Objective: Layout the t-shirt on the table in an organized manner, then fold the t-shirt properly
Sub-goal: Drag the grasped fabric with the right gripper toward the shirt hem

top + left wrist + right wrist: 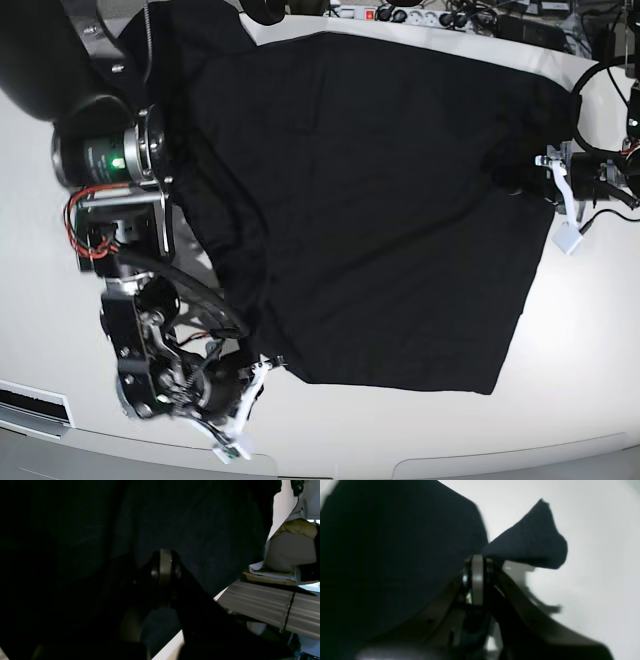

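The black t-shirt lies spread over the white table, with its far side near the back edge. My right gripper is at the shirt's near left corner. In the right wrist view it is shut on a pinch of the t-shirt, and a small flap sticks up over the table. My left gripper is at the shirt's right edge. In the left wrist view it is shut on nothing, above the t-shirt, which fills most of the view.
A power strip with cables lies along the table's back edge. The right arm's motor housing and links stand over the table's left side. The table's front edge runs just below the shirt. Grey ribbed panels lie beyond the table.
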### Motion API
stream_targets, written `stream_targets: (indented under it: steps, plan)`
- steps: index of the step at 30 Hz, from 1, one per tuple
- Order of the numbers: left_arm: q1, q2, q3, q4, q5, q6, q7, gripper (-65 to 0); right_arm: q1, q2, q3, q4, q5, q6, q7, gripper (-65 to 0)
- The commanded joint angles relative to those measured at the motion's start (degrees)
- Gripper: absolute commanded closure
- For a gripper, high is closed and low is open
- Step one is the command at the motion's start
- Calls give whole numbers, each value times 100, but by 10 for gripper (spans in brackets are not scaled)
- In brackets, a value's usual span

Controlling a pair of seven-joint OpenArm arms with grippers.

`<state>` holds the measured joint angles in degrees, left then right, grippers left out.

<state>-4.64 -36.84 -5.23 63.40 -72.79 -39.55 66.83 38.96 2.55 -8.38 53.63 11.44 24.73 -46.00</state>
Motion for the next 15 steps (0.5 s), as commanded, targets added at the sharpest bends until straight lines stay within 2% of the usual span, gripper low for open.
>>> stream_targets:
  steps: [1, 4, 7, 9, 15]
  plan:
    - [-92, -122, -57, 72, -116, -45, -83, 0, 313, 74, -208, 109, -81, -98, 190, 0]
    - [-94, -122, -57, 72, -116, -45, -85, 0, 498, 256, -835, 109, -317, -400, 251, 0]
    - [-94, -122, -57, 72, -116, -45, -85, 0, 645, 420, -1233, 107, -542, -566, 286, 0]
    - [-92, -122, -57, 72, -116, -45, -85, 0, 691, 518, -1349, 107, -612, -704, 376, 0]
    - [-94, -122, -57, 72, -116, -45, -85, 0, 693, 651, -1353, 107, -597, -699, 573, 0]
